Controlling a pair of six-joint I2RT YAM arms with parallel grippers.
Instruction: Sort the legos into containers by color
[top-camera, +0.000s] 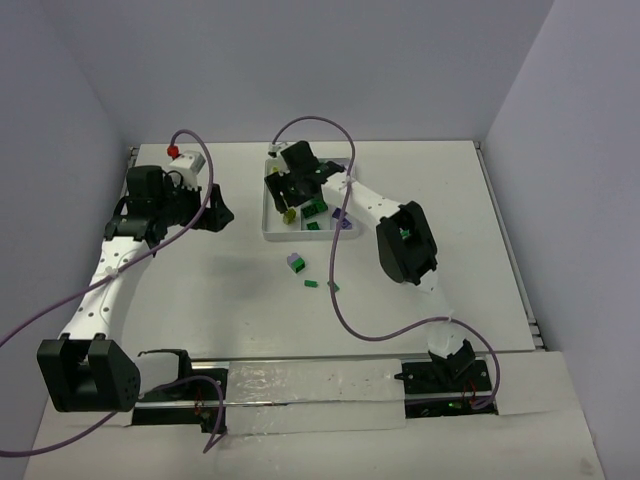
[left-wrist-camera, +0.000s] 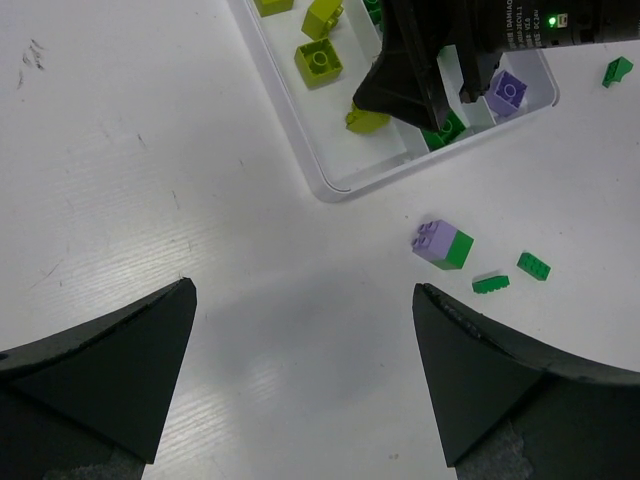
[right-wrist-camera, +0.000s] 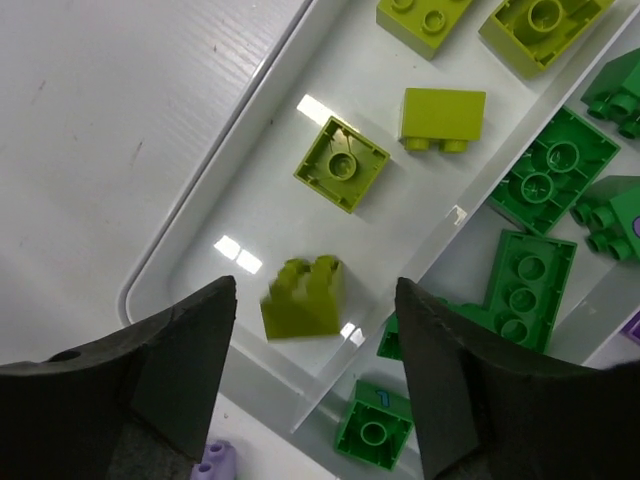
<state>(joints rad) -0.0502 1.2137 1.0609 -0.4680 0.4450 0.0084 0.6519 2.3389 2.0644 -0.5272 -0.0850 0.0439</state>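
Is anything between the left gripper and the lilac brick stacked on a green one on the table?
Nothing visible does. The open left gripper faces the lilac-on-green stacked plastic brick, with only bare white tabletop between them.

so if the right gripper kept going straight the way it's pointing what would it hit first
Most likely the blurred yellow-green brick directly ahead of the right gripper, between its open fingers in the tray's yellow-green compartment. The tray floor lies just beyond it. Depth is hard to judge from the wrist view.
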